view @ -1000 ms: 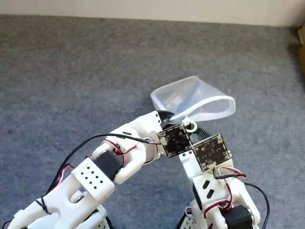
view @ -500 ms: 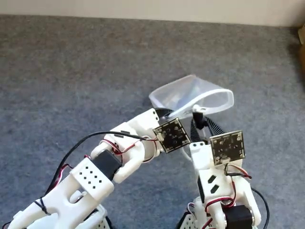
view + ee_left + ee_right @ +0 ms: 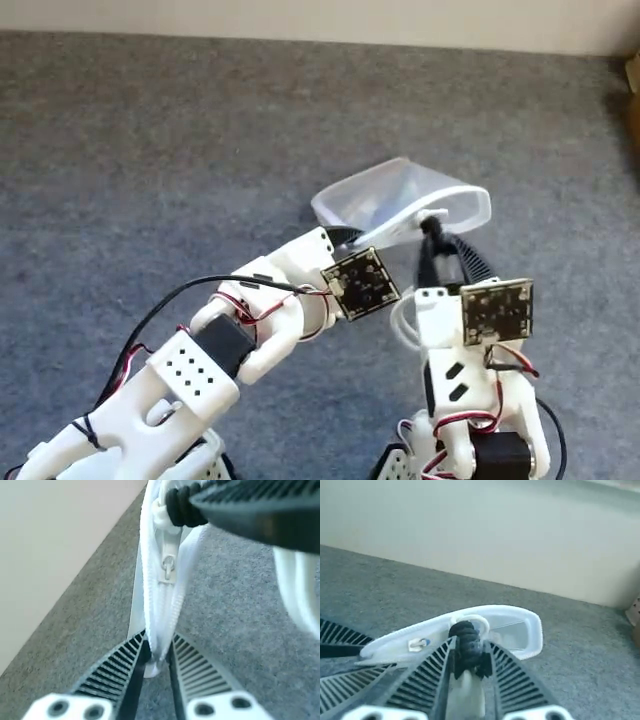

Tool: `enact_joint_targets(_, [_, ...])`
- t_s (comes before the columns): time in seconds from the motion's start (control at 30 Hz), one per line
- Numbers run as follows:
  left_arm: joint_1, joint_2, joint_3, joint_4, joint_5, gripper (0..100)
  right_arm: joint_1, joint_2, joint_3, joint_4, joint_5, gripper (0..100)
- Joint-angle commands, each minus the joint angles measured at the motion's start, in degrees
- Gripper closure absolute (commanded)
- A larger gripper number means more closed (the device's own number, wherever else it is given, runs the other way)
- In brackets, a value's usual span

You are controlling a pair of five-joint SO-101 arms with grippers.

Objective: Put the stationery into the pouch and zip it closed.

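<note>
The translucent white pouch [image 3: 400, 195] lies on the grey carpet, with bluish shapes faintly showing through its wall. My left gripper [image 3: 345, 240] is shut on the pouch's near zipper end [image 3: 156, 650], its ribbed fingers [image 3: 117, 667] pinching the white tape. Farther along the tape sits the white zipper slider [image 3: 169, 567]. My right gripper [image 3: 432, 228] is shut on the black knotted zipper pull [image 3: 467, 645], just above the pouch's rim [image 3: 515, 630]. In the left wrist view that black pull [image 3: 181, 505] shows beyond the slider.
Grey carpet [image 3: 150, 150] spreads to the left of and behind the pouch. A pale wall [image 3: 495, 530] runs along the far edge. A brown object [image 3: 634, 90] stands at the far right edge. Both arm bodies crowd the near side.
My right gripper has moved away and to the right along the pouch's zipper with the black pull in it. The pouch has shifted slightly. The left arm has stayed put.
</note>
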Motion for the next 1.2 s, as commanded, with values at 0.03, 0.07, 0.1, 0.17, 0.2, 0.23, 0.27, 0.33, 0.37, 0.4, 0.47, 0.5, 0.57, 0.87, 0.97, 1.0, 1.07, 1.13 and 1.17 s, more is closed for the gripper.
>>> enact_joint_targets(0.03, [-3.7, -1.4, -0.7, -0.6, 0.9, 99, 3.5, -0.6, -0.5, -3.5, -0.6, 99.4])
enact_joint_targets(0.07, [-4.0, -1.4, -0.7, -0.6, 0.9, 99, 3.5, -0.6, -0.5, -3.5, -0.6, 99.4])
enact_joint_targets(0.1, [-4.1, -1.4, -0.7, -0.6, 0.9, 99, 3.5, -0.6, -0.5, -3.5, -0.6, 99.4])
enact_joint_targets(0.17, [-4.2, -1.4, -0.7, -0.6, 0.9, 99, 3.5, -0.6, -0.5, -3.5, -0.6, 99.4])
enact_joint_targets(0.2, [-4.2, -1.4, -0.7, -0.6, 0.9, 99, 3.5, -0.6, -0.5, -3.5, -0.6, 99.4])
enact_joint_targets(0.23, [-4.2, -1.4, -0.7, -0.6, 0.9, 99, 3.5, -0.7, -0.5, -3.5, -0.6, 99.4])
enact_joint_targets(0.27, [-4.2, -1.4, -0.7, -0.6, 0.9, 99, 3.5, -0.7, -0.5, -3.5, -0.6, 99.4])
enact_joint_targets(0.33, [-4.2, -1.4, -0.7, -0.6, 0.9, 99, 3.5, -0.7, -0.5, -3.5, -0.6, 99.4])
enact_joint_targets(0.37, [-4.2, -1.4, -0.7, -0.6, 0.9, 99, 3.5, -0.7, -0.7, -3.2, -0.6, 99.4])
enact_joint_targets(0.4, [-4.2, -1.4, -0.7, -0.6, 0.9, 99, 3.5, -0.7, -0.9, -2.9, -0.6, 99.4])
enact_joint_targets(0.47, [-4.2, -1.4, -0.7, -0.6, 0.9, 99, 3.0, -0.7, -0.9, -1.4, -0.6, 98.9])
enact_joint_targets(0.5, [-4.2, -1.4, -0.7, -0.6, 0.9, 99, 2.9, -0.7, -0.9, 0.3, -0.6, 98.8])
enact_joint_targets(0.57, [-4.2, -1.4, -0.7, -0.6, 0.9, 99, 1.1, -0.8, -2.4, 4.4, -0.6, 97.8])
enact_joint_targets(0.87, [-4.2, -1.4, -0.7, -0.7, 0.9, 99, -15.1, -0.8, -9.0, 17.7, -0.6, 86.5])
enact_joint_targets(0.97, [-4.1, -1.4, -0.7, -0.7, 0.9, 99, -18.5, -0.8, -9.0, 16.6, -0.6, 86.4])
enact_joint_targets(1.0, [-4.1, -1.4, -0.7, -0.7, 0.9, 99, -19.3, -0.7, -8.7, 15.7, -0.6, 86.4])
enact_joint_targets(1.07, [-4.0, -1.4, -0.7, -0.7, 0.9, 99, -19.7, -0.6, -6.2, 13.2, -0.6, 86.4])
enact_joint_targets(1.13, [-4.0, -1.4, -0.6, -0.7, 0.9, 99, -19.7, -0.6, -2.9, 9.5, -0.6, 86.4])
enact_joint_targets(1.17, [-4.0, -1.4, -0.6, -0.7, 0.9, 99, -19.7, -0.6, -1.4, 7.6, -0.6, 86.4])
